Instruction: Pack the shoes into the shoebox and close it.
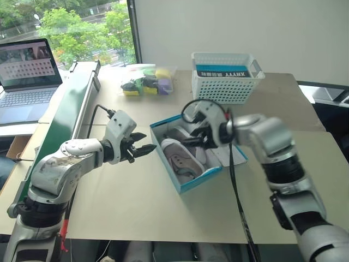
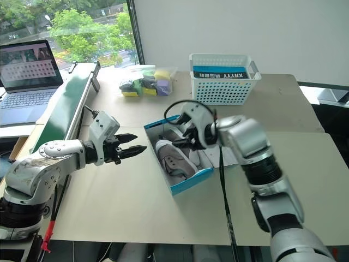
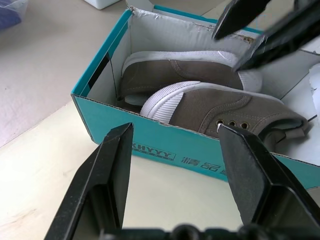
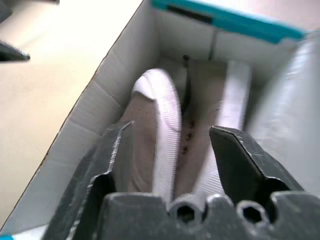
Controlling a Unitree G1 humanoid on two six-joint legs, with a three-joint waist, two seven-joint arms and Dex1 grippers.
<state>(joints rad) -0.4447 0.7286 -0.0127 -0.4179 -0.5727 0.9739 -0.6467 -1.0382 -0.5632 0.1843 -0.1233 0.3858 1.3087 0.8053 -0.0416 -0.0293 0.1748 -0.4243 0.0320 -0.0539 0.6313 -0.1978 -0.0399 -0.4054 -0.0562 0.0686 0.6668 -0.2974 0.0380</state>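
Inside the blue cardboard shoebox (image 1: 192, 183) lie canvas shoes (image 1: 182, 158); both hands (image 1: 143, 149) (image 1: 192, 139) gape empty

Arms: silver-grey housings with black joint sections. Left gripper (image 1: 146, 150) and right gripper (image 1: 192, 141): two black fingers each. Black cables loop along both forearms.

Laptop (image 1: 27, 76), white basket (image 1: 224, 79), sponges (image 1: 148, 83)

Head stereo pair overlooks the table; both wrist cameras closely share the shoebox (image 3: 150, 145).
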